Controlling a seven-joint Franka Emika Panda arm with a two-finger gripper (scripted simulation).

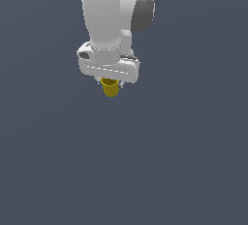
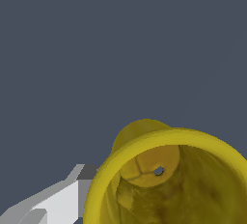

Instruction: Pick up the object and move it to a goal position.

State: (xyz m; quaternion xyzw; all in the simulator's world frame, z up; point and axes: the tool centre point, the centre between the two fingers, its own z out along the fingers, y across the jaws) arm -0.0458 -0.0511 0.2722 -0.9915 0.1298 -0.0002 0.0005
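My arm comes down from the top of the exterior view, a thick white column with a grey joint on the exterior view's right. All around it is one flat dark blue-grey field with no edge or line in it, so I cannot tell where a bench would lie.

At the arm's lower end sits my hand, a broad white block. Its fingers are mostly hidden behind the block and the cup; only small pale tips show on either side of the cup's rim. In the wrist view one light grey finger lies against the outside of the cup's wall. I am pinching the cup.

The cup is small and yellow, narrower than my hand, hanging just beneath it and tapering downward. The wrist view looks into its round rim, down to a base with a small hole.
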